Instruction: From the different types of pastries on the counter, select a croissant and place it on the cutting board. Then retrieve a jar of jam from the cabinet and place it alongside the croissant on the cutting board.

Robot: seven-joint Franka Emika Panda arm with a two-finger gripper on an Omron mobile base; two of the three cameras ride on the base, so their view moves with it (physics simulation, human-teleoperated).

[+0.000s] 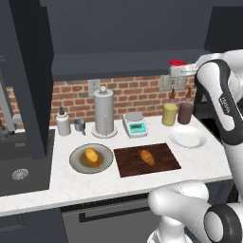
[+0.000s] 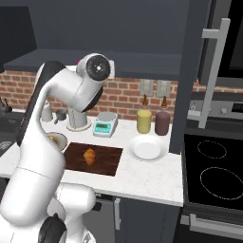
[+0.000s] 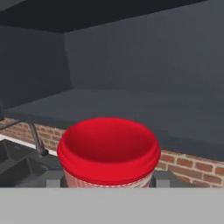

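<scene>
Already the croissant [image 1: 146,157] lies mid-frame on the cutting board [image 1: 128,167], and the jar of jam [image 3: 108,153] sits low centre in the hand view, seemingly pinched between the fingers of the gripper [image 3: 107,180], though the pads are hidden. To finish well, I'd carry it level down from the cabinet [image 3: 144,111] and set it upright on bare board beside the pastry, not on it.

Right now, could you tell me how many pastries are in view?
2. The croissant lies on the cutting board. A rounder orange bun sits on the grey plate left of the board. Others may be hidden behind the arm.
</scene>
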